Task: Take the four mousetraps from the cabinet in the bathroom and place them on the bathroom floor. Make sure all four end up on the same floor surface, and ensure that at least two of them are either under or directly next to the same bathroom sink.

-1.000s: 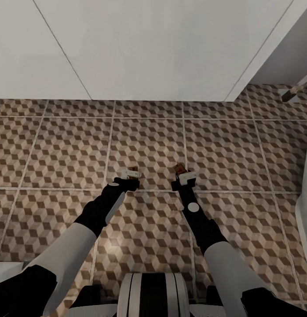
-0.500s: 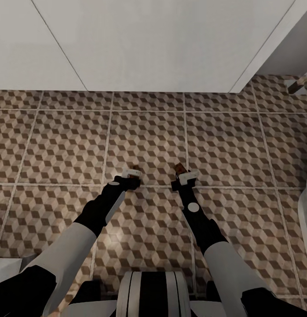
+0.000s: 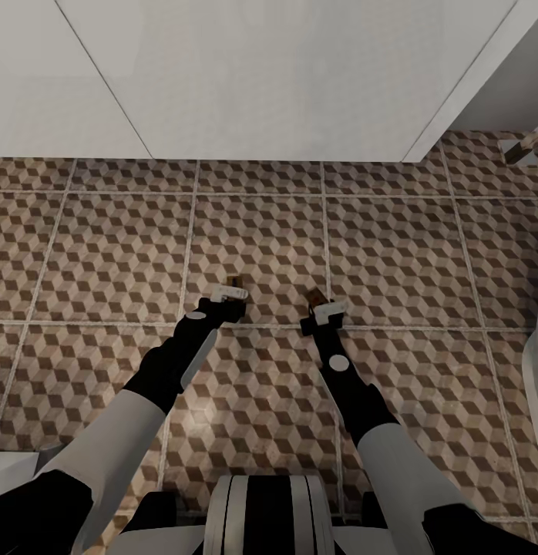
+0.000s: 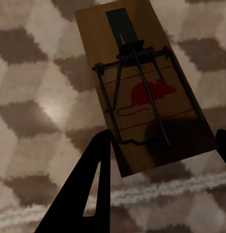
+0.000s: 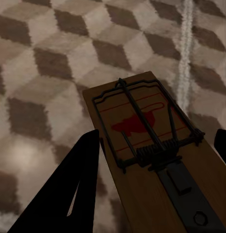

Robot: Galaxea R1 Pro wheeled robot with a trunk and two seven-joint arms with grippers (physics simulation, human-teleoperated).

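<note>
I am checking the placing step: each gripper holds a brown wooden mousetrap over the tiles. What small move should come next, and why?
Probably lower both arms. The left gripper and right gripper each clamp a brown wooden mousetrap above the cube-patterned tile floor, near the white vanity. Open once they touch down.

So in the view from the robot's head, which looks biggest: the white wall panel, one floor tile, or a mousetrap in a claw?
1. White wall panel, largest.
2. Floor tile.
3. Mousetraps, tiny: one in the left claw, one in the right claw; they look alike.
</note>
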